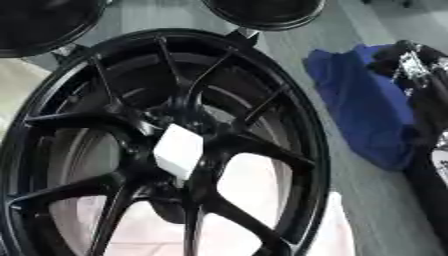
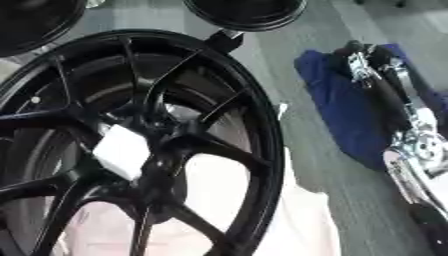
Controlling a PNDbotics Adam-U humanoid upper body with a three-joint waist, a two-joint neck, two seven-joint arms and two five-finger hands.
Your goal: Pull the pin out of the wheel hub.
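Pin [image 1: 178,150]: the only candidate for it is a pale, blocky piece seated at the centre of the wheel hub [image 1: 166,145], where the black spokes meet. It is blurred, so calling it the pin is a judgement rather than a clear reading. It shows a broad white face with its upper corner tilted toward the far right, and its long axis appears to run out of the hub face toward the camera, though that cannot be confirmed from these views.

Nearest the camera, the lower rim of the wheel runs off the bottom edge of both views, with a pale surface showing through the gaps between the lower spokes. The wheel fills the left and centre of the scene, lying flat.

Right hand [image 2: 363,62]: it lies well apart from the hub, at the far right, over a blue cloth [image 1: 363,107] spread on the grey floor. The right arm [image 2: 411,145], black with silver joints, runs along the right edge toward it. Whether its fingers are curled or straight cannot be told; the hand appears only as a dark and silver mass. The pin lies to the left of this hand and nearer the camera, with the wheel's right rim between the two.

Left hand: not visible in either view, so the right hand is the only one that can be placed relative to the pin.

Farthest off, two more dark round rims [image 1: 262,12] stand beyond the wheel along the top edge.
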